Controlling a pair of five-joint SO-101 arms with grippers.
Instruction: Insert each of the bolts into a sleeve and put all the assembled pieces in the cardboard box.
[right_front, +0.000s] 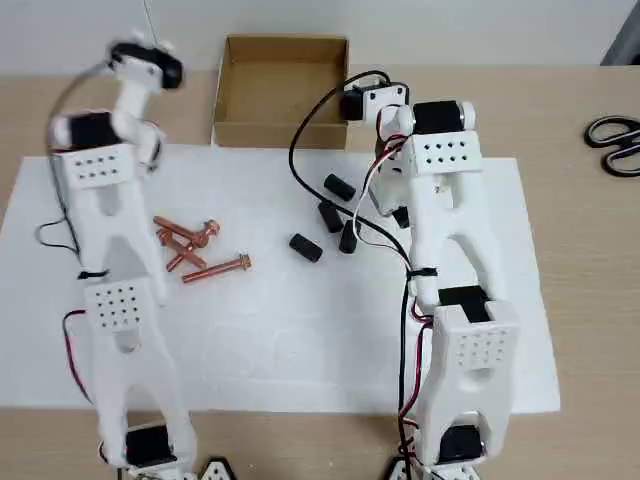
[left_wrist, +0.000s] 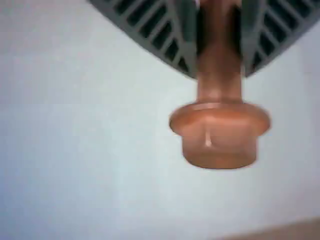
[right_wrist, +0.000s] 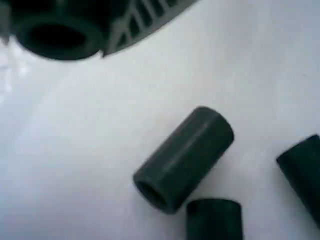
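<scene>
My left gripper is shut on the shank of a copper bolt, whose flanged head sticks out beyond the jaws above the white sheet. My right gripper is shut on a black sleeve, with the bore's open end showing. Close beneath it, three loose black sleeves lie on the sheet. From above, several copper bolts lie beside the left arm, and several sleeves lie next to the right arm. The cardboard box stands open at the back centre.
A white sheet covers most of the wooden table. Black and red cables loop from the right arm past the box's corner. Scissors lie at the far right on the bare wood.
</scene>
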